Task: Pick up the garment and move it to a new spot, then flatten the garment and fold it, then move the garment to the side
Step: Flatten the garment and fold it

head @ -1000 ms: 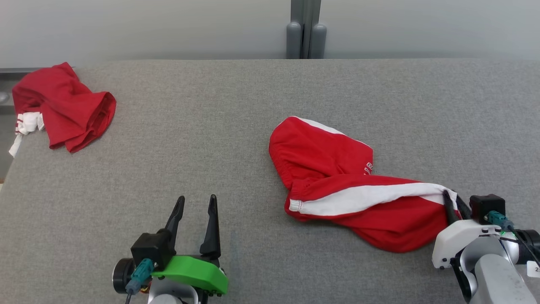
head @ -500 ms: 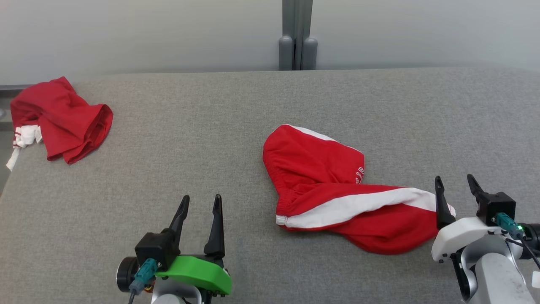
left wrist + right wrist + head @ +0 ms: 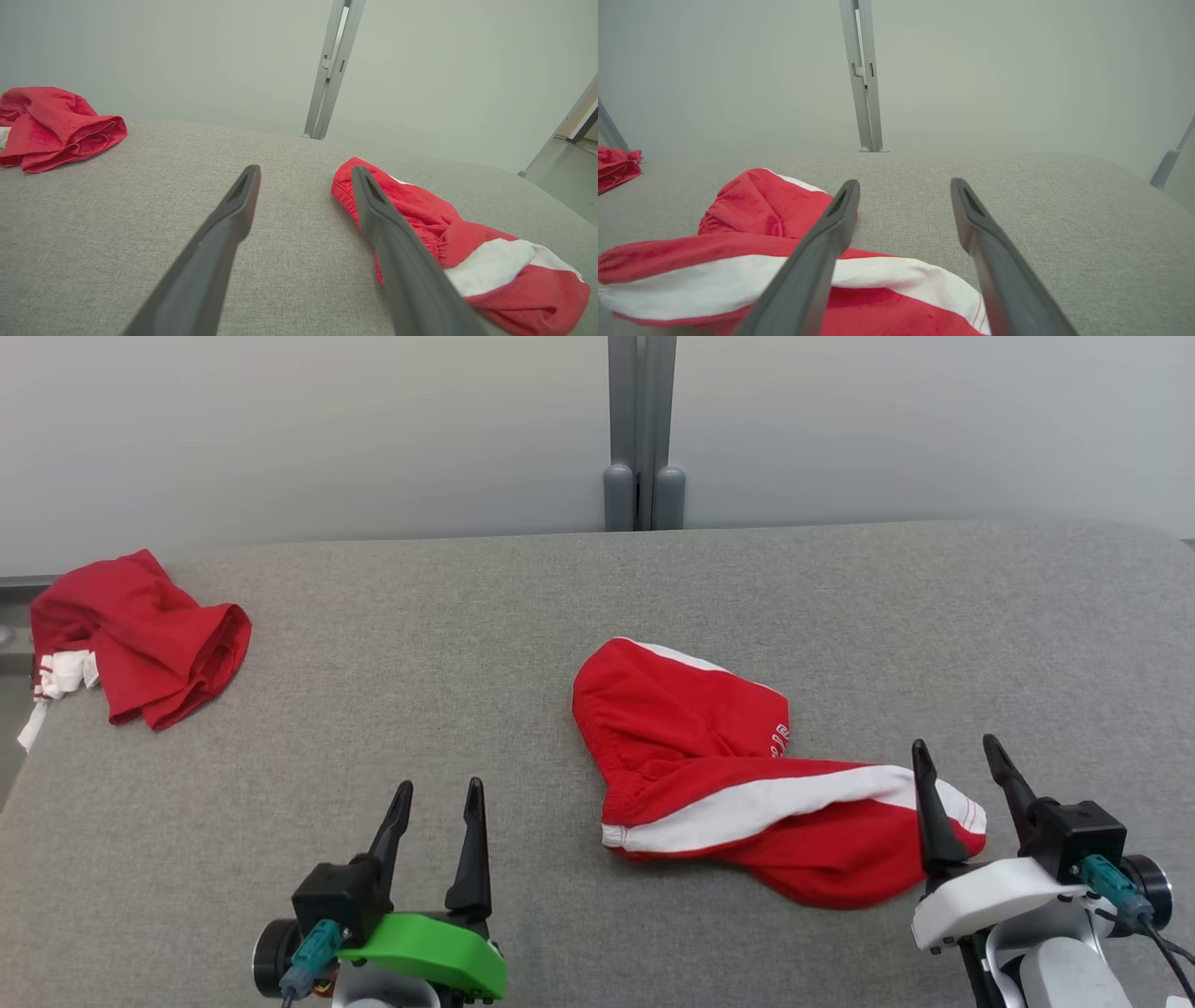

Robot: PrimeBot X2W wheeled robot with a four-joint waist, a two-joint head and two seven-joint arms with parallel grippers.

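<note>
The garment (image 3: pixel 738 775) is red with a white side stripe and lies crumpled on the grey table (image 3: pixel 560 597), right of centre. Its striped end reaches toward my right gripper (image 3: pixel 957 754), which stands open just above and behind that end, holding nothing. In the right wrist view the garment (image 3: pixel 752 233) lies under and left of the open right gripper (image 3: pixel 903 184). My left gripper (image 3: pixel 439 793) is open and empty at the lower left, well clear of the cloth. From the left wrist view the garment (image 3: pixel 467 252) sits to the right of the open left gripper (image 3: pixel 303 170).
A second red garment (image 3: pixel 140 639) lies bunched at the table's far left edge, also seen as a red heap (image 3: pixel 51 126) in the left wrist view. A grey post (image 3: pixel 639 439) stands behind the table against a pale wall.
My right gripper has opened and let go of the garment's striped end, then drawn back a little. The head camera has tilted, shifting the whole picture down.
</note>
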